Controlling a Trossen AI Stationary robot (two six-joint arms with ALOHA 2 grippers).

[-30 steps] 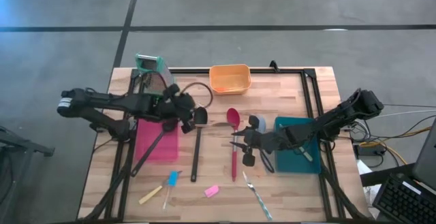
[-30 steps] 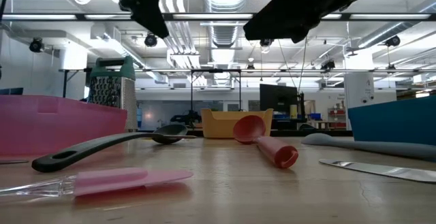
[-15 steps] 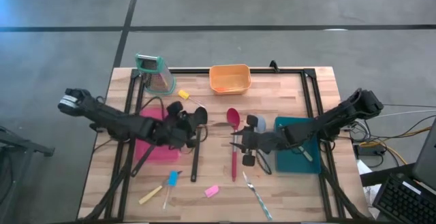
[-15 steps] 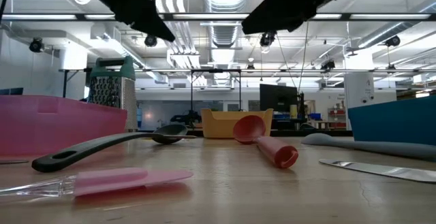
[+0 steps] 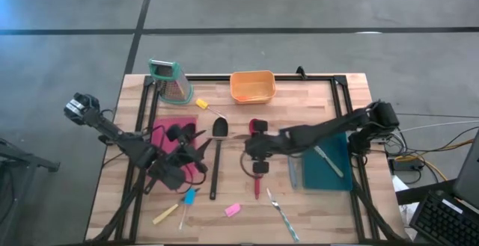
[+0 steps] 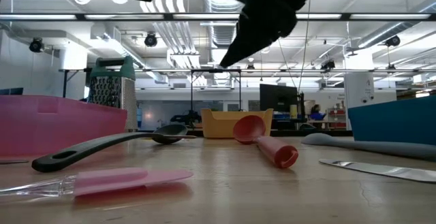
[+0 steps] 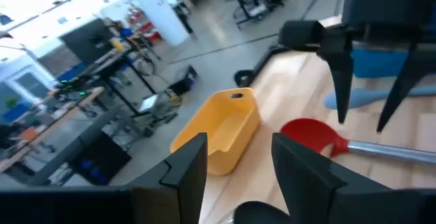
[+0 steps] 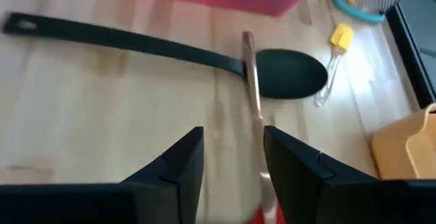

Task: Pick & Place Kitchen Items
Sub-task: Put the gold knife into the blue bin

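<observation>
Pincer states first: left pincer (image 5: pixel 187 147), with its angular dark fingers spread and nothing between them, is hovering over the right edge of the flat pink plastic tray (image 5: pixel 171 150). Right pincer (image 5: pixel 257 147), fingers likewise parted and empty, is hanging above the bowl end of the glossy red long-handled spoon (image 5: pixel 257 180), which is lying on the pale wood-plank table (image 5: pixel 314 208).

Matte black long-handled spoon (image 5: pixel 216 160), oval bowl pointing toward the orange plastic tub (image 5: pixel 252 86), is lying between tray and red spoon. Slim metal knife (image 5: pixel 328 160) is resting in the teal rectangular tray (image 5: pixel 329 177). Small blue-tipped tool (image 5: pixel 188 197), yellow-ended stick (image 5: pixel 165 214), pink rubbery scraper (image 5: pixel 233 210) and thin metal utensil (image 5: pixel 281 213) are sitting near the front edge. Green-topped perforated metal grater (image 5: pixel 168 81) is standing at the back corner.
</observation>
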